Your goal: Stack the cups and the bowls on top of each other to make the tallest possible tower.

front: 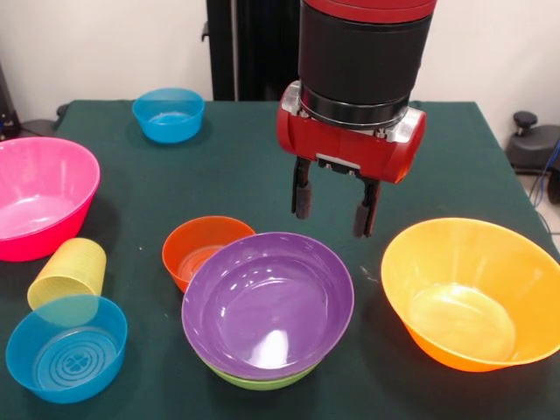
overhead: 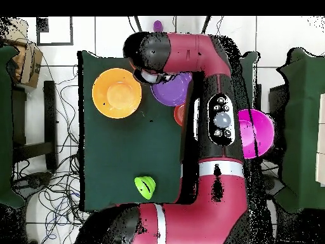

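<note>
Overhead, the tool (front: 336, 211) hangs open and empty just behind the purple bowl (front: 267, 304), which sits nested in a green bowl (front: 262, 379); the orange bowl (front: 471, 293) lies beside it on the bench (front: 245, 166).

Taking the widest nested bowl (front: 268, 302) at the front middle of the table (front: 254, 166) as landmark: another bowl (front: 262, 378) is nested beneath it. A smaller bowl (front: 204, 249) is set touching its left rear edge. A large bowl (front: 472, 293) is placed to its right. To its left, a tumbler (front: 68, 273) is laid on its side, touching a small bowl (front: 66, 348) in front of it. A big bowl (front: 44, 197) is seen at the far left, and another small bowl (front: 169, 114) far behind.
</note>
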Available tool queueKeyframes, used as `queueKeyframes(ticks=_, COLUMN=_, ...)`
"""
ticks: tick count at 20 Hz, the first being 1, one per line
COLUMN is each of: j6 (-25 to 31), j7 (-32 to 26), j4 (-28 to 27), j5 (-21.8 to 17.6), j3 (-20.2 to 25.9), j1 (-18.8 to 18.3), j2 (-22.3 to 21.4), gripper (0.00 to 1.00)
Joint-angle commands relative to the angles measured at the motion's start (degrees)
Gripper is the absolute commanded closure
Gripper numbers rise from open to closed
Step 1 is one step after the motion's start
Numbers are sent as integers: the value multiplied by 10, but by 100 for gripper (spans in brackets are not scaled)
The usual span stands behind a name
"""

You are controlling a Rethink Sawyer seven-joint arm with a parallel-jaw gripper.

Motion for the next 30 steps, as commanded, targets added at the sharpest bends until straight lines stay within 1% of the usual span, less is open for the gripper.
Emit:
queueKeyframes(ticks=1, j6=11, j7=-144, j4=22, j5=-28, j3=40, j1=0, j2=-17, gripper=0)
queueKeyframes(ticks=4, j6=17, j7=-138, j4=20, j5=-26, j3=38, j1=2, j2=-17, gripper=0)
queueKeyframes(ticks=5, j6=12, j7=-123, j4=26, j5=-22, j3=36, j1=5, j2=-21, gripper=0)
queueKeyframes(ticks=9, j6=29, j7=-42, j4=33, j5=-10, j3=17, j1=35, j2=-34, gripper=0)
queueKeyframes(ticks=12, j6=40, j7=-16, j4=30, j5=-9, j3=6, j1=53, j2=-39, gripper=0)
queueKeyframes(ticks=15, j6=38, j7=14, j4=30, j5=-11, j3=-9, j1=73, j2=-41, gripper=0)
queueKeyframes(ticks=17, j6=47, j7=42, j4=25, j5=-7, j3=-19, j1=89, j2=-41, gripper=0)
queueKeyframes(ticks=19, j6=57, j7=57, j4=17, j5=-3, j3=-26, j1=101, j2=-39, gripper=0)
queueKeyframes(ticks=21, j6=52, j7=58, j4=18, j5=2, j3=-28, j1=105, j2=-37, gripper=0)
queueKeyframes(ticks=23, j6=30, j7=56, j4=27, j5=7, j3=-30, j1=103, j2=-34, gripper=0)
queueKeyframes(ticks=26, j6=-5, j7=49, j4=54, j5=17, j3=-30, j1=96, j2=-36, gripper=0)
queueKeyframes(ticks=30, j6=-35, j7=35, j4=79, j5=21, j3=-30, j1=87, j2=-39, gripper=0)
